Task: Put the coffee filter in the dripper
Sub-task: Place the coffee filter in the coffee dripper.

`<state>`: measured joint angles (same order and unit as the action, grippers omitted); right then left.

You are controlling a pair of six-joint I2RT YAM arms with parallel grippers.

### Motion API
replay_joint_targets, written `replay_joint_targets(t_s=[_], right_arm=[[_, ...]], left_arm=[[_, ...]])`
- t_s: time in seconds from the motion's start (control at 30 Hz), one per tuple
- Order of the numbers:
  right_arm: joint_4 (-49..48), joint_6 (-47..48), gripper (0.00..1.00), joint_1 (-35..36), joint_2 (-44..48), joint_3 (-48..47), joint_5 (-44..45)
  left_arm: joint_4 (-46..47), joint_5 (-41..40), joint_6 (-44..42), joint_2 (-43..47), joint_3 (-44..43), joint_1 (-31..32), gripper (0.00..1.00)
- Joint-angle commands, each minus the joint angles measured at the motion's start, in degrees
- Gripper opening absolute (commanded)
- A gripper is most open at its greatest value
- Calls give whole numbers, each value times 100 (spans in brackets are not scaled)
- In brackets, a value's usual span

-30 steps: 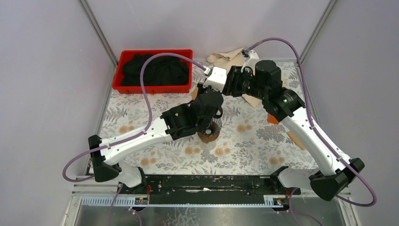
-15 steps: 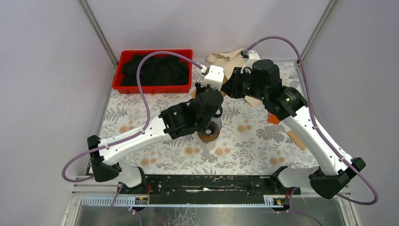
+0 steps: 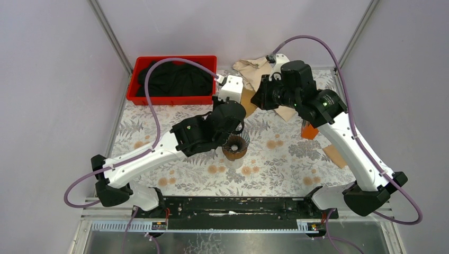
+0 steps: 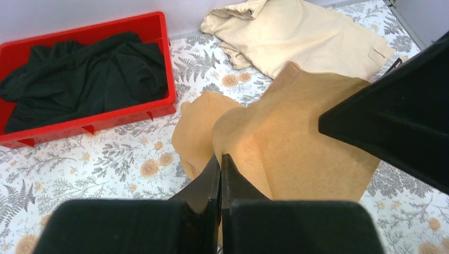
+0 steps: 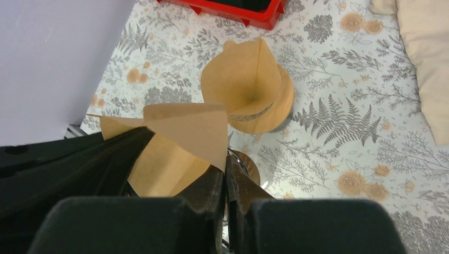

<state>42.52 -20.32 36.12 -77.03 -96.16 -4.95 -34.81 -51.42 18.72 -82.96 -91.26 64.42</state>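
right end effector just closed — pinching coffee filter | left end effector pinching too | two-handed hold — dripper placement next

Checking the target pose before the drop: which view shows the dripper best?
Top external: the dripper shows nearly whole from above, with its round rim and ribbed brown inside. Right wrist: only a shiny curved sliver, probably its rim, just past the right pincer, which pinches the coffee filter. Left wrist: not in view.
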Motion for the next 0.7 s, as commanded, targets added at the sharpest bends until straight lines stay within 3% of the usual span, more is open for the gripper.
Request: replay_joint_targets(t_s=[0.0,0.33,0.67], right_arm=[[386,352,9,71,-38,-319,143],[776,665,10,71,-175,-421,109],[831,639,10,71,-269,-532,-549]], left_arm=[[-401,272,473,269,-64,-123,1],[-553,1256,1021,747,322,-565,4],[-441,2202,1285,1161,816,-632,13]])
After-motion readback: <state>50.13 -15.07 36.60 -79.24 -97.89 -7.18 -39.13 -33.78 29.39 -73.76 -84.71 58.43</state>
